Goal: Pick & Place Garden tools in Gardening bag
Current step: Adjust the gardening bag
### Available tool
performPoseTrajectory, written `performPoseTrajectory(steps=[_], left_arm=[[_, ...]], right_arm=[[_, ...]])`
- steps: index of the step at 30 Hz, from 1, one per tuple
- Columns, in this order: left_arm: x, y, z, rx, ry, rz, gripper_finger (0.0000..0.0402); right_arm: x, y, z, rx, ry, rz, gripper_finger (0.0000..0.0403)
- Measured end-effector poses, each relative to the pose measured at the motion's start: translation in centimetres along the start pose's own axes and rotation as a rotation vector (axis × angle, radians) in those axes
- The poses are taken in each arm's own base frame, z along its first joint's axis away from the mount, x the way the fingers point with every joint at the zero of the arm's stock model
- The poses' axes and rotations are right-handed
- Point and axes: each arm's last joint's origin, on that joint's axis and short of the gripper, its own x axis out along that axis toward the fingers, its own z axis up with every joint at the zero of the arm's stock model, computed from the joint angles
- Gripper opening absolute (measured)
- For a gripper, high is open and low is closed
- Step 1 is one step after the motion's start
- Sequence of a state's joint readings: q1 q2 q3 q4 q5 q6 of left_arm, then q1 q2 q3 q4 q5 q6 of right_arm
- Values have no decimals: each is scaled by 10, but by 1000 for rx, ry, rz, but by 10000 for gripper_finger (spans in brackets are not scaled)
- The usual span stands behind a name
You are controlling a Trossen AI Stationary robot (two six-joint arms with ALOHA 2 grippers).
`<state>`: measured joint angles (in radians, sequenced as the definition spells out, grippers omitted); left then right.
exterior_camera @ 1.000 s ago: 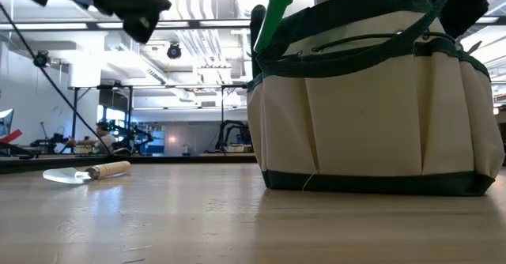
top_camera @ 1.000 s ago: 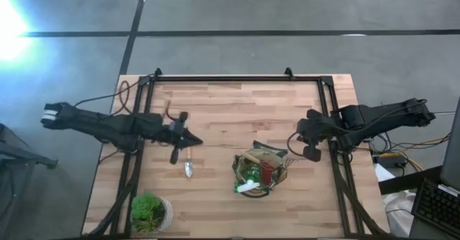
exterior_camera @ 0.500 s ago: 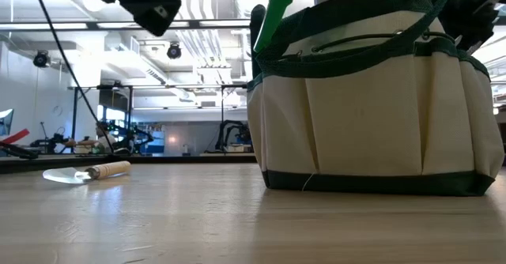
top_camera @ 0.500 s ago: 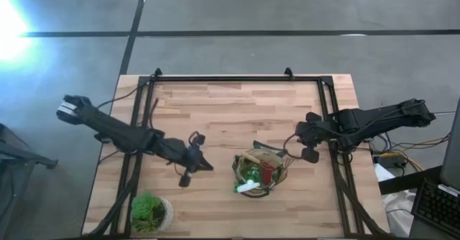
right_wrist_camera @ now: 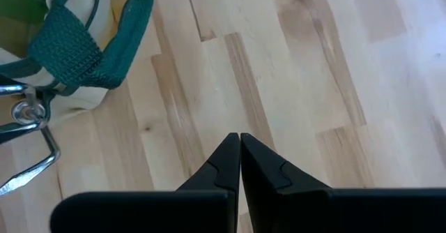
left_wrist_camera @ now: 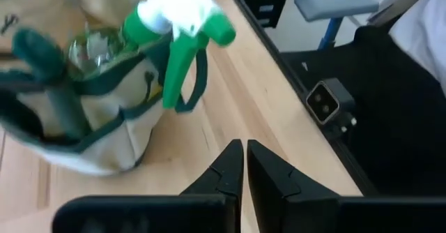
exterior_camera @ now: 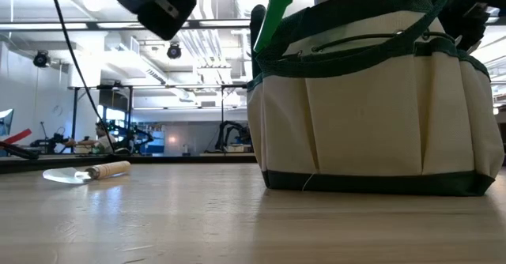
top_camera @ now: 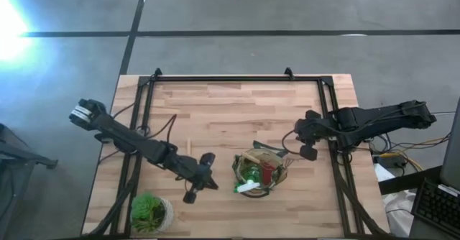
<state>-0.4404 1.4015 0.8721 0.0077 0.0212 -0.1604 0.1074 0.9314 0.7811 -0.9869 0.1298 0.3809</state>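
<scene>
The gardening bag is seen close at hand on the desk, already loaded with the green spray bottle and other tools. One trowel is left lying farther back. Both claws, the left claw near the bag and the right claw beside it, are pressed together, empty. No writing can be read.

No readable text, label, brand or number shows on anything.
</scene>
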Motion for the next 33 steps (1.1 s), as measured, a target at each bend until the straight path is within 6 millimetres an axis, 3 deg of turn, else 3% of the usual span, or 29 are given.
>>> performPoseTrajectory(steps=[14, 26, 33], left_arm=[[39, 1, -6, 76, -67, -44, 23], [52, 8, -13, 67, -48, -64, 23], [67, 18, -22, 27, -32, -89, 23]], right_arm=[[7, 1, 10, -41, -104, 75, 8], [34, -17, 20, -22, -98, 74, 8], [54, -22, 25, -24, -8, 98, 8]])
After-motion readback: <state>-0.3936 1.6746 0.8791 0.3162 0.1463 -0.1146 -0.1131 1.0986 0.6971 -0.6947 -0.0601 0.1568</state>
